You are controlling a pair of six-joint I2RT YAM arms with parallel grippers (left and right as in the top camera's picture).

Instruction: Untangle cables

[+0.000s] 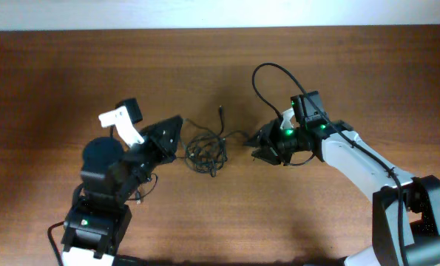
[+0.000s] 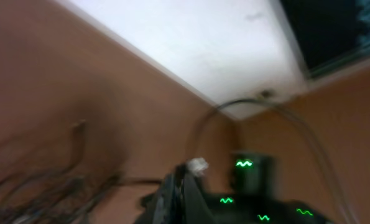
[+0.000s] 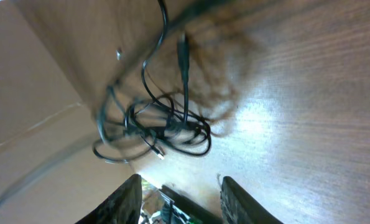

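The cables (image 1: 205, 150) are thin black cords knotted into a small bundle at the table's middle, with one plug end (image 1: 221, 112) sticking out toward the back. My left gripper (image 1: 178, 137) is just left of the bundle. In the blurred left wrist view its fingers (image 2: 186, 190) look pressed together with no cord seen between them, and the cables (image 2: 41, 186) lie to the lower left. My right gripper (image 1: 256, 145) is just right of the bundle. In the right wrist view it (image 3: 181, 199) is open and empty, with the cables (image 3: 166, 127) a short way ahead of the fingertips.
A thicker black cable (image 1: 268, 74) loops up from the right arm toward the back of the wooden table (image 1: 72, 74). The table's back edge meets a white wall (image 1: 205, 11). The right arm's green lights (image 2: 244, 164) show in the left wrist view.
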